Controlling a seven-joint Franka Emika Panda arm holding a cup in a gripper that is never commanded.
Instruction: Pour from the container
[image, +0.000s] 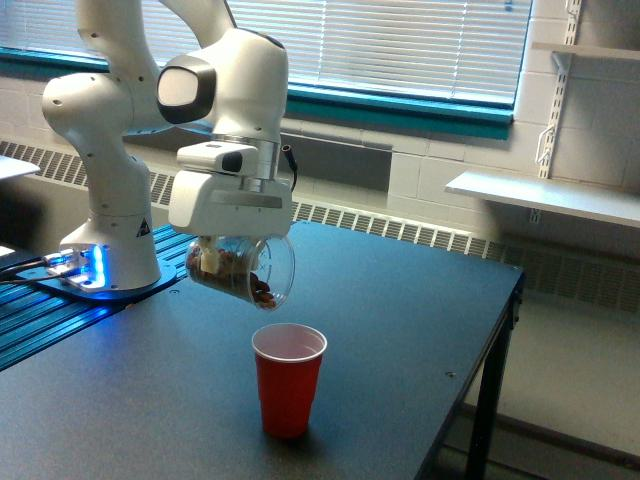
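Exterior view. The gripper (236, 240) clamps the container (240, 269), a clear cup carried above the table (400, 330) with brown bits (262, 291) gathered against its lower wall near the rim. The cup's long axis lies close to horizontal, mouth facing the exterior view's right and tipped slightly down. The red cup (288, 377) stands upright below and slightly right of that mouth, close to it; pouring appears to require further tilt with the rim over the red cup's opening.

Clear cup (243, 270) with brown bits — red cup (288, 379) — white arm (140, 90).
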